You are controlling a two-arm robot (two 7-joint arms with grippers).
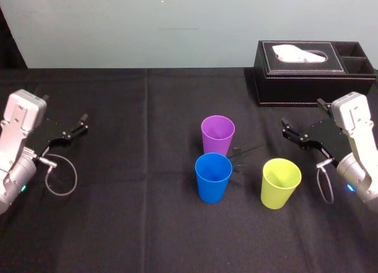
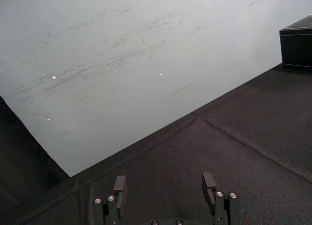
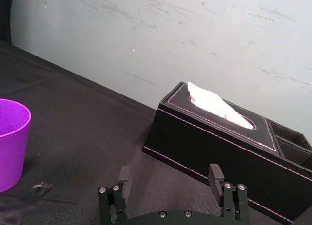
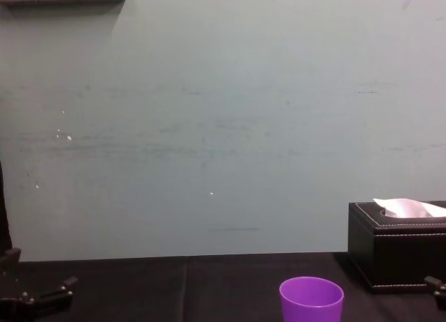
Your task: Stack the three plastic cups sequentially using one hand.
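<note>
nearest to me on the black-clothed surface [image 1: 130, 226] stand two of the cups, both upright with mouths up: the blue cup [image 1: 213, 177] near the middle and the yellow-green cup [image 1: 280, 182] off to its right, apart from it. just behind the blue one stands the purple cup [image 1: 218, 135] [image 3: 9, 142] [image 4: 311, 301], also upright; from my head view i cannot tell whether those two touch. none of the three sits inside another.

my right hand [image 1: 287, 130] [image 3: 169, 170] is out at the right side, behind and to the right of the yellow-green cup, near it but not touching. its fingers are spread wide with nothing between them, pointing toward the back of the surface.

my left hand [image 1: 75, 129] [image 2: 164, 181] is well off at the left, far from all the cups, fingers likewise spread wide and holding nothing.

farther back on the right sits the black tissue box [image 1: 313, 72] [image 3: 219, 152] [image 4: 397, 256], a white tissue poking from its top. beyond it the pale wall [image 4: 209, 127] rises at the far edge of the surface.
</note>
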